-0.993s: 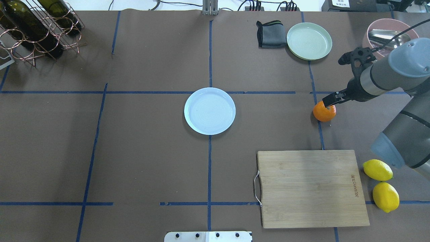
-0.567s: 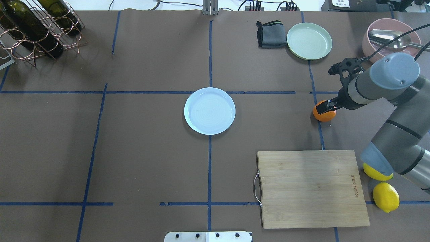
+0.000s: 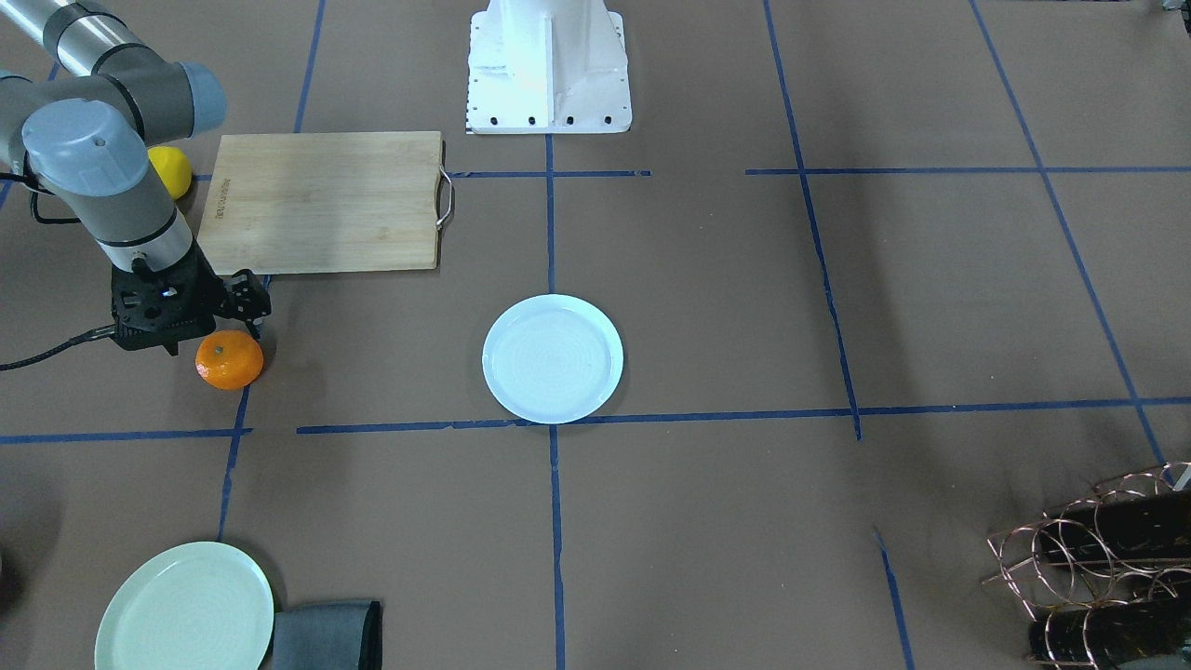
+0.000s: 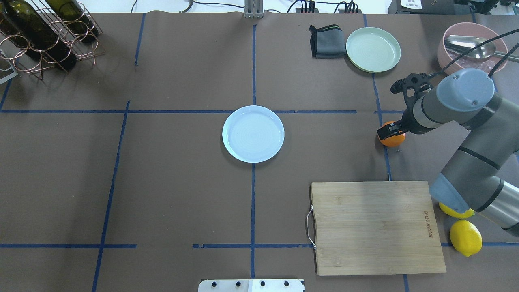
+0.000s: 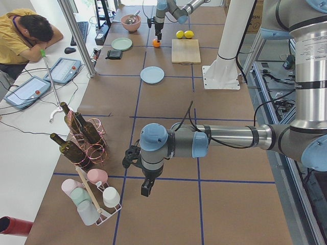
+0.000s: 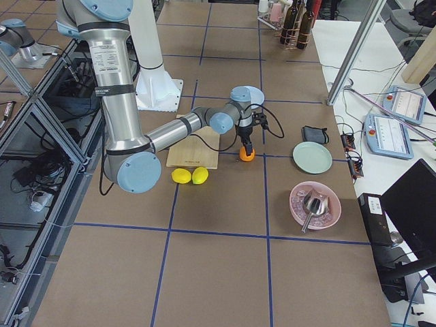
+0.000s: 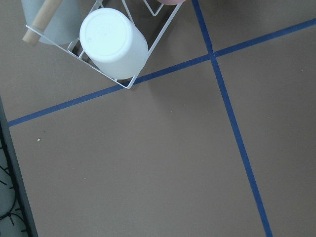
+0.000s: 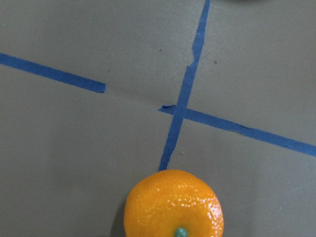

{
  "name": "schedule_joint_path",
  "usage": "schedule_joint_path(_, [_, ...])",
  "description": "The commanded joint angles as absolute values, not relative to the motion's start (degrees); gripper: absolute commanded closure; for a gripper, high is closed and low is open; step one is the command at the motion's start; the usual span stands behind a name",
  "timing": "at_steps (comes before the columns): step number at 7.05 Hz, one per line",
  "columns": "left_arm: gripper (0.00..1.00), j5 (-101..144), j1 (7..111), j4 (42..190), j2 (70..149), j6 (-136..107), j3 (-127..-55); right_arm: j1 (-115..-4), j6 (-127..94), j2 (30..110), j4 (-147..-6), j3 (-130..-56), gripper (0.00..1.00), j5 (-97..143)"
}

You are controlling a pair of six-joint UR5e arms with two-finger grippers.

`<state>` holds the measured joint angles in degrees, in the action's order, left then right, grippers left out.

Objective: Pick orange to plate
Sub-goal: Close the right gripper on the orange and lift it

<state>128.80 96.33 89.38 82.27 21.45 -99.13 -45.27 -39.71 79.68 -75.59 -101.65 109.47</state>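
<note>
Right pincer [image 4: 386, 132] has dropped in over the orange [image 4: 394, 140], its opening unreadable from here; grasp looks next, with the plate [image 4: 253, 134] well apart and bare.

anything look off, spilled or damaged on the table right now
Nothing is spilled or tipped: the orange sits stem up and the plate lies flat and empty. The one flaw is the blue tape in the right wrist view, ragged at the crossing by the orange, with a gap in one strip.
</note>
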Motion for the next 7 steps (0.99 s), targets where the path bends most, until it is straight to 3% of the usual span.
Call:
schedule_joint_path(1, [0.00, 128.85, 96.33, 89.38, 82.27, 21.45, -99.14, -44.74, -39.73, 79.37, -75.50, -100.47, 0.00, 109.25])
schedule_joint_path(7, [0.00, 128.85, 96.33, 89.38, 82.27, 21.45, -99.14, -42.10, -39.73, 76.90, -75.67, -95.28, 0.00, 104.94])
